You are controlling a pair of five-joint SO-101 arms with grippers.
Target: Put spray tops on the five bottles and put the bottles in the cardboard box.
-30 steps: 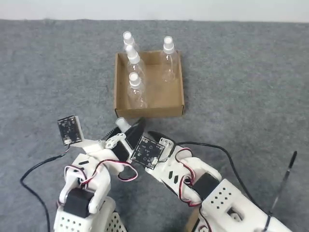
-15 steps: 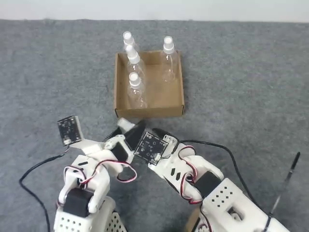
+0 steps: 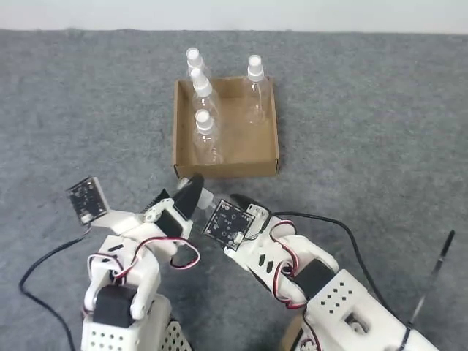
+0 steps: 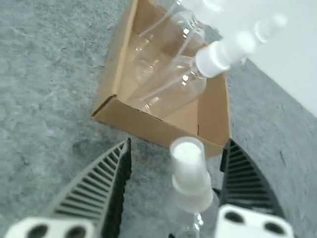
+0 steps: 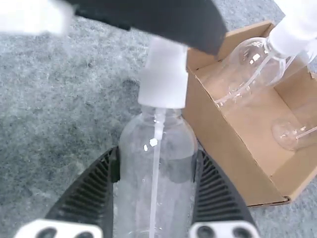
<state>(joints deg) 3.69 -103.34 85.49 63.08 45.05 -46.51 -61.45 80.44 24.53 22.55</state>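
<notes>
A brown square cardboard box (image 3: 241, 157) with an open top stands on the grey, felt-like tabletop (image 3: 365, 110), about midway between its left and right edges and toward the far edge. Inside the box stand four clear plastic bottles with white spray tops (image 3: 207, 139), all upright. Three of them are in a row along the left wall of the box, and the fourth is near the far right corner.

The fifth clear plastic bottle (image 5: 153, 163) is outside the box, just in front of its near wall and close to the near left corner. The right gripper (image 5: 156, 154) grasps this bottle around the body: its two black ribbed fingers (image 5: 91, 193) press on both sides of the clear wall. A white spray top (image 5: 162, 82) sits on the neck of this bottle, and its thin tube hangs down inside. It is not possible to tell whether the top is screwed fully down.

The left gripper (image 4: 178, 148) is at the level of this spray top, with its fingers (image 4: 101, 186) spread wide apart. One finger is on each side of the white top, and they do not touch it. In the right wrist view one black finger of the left gripper crosses just above the spray top.
</notes>
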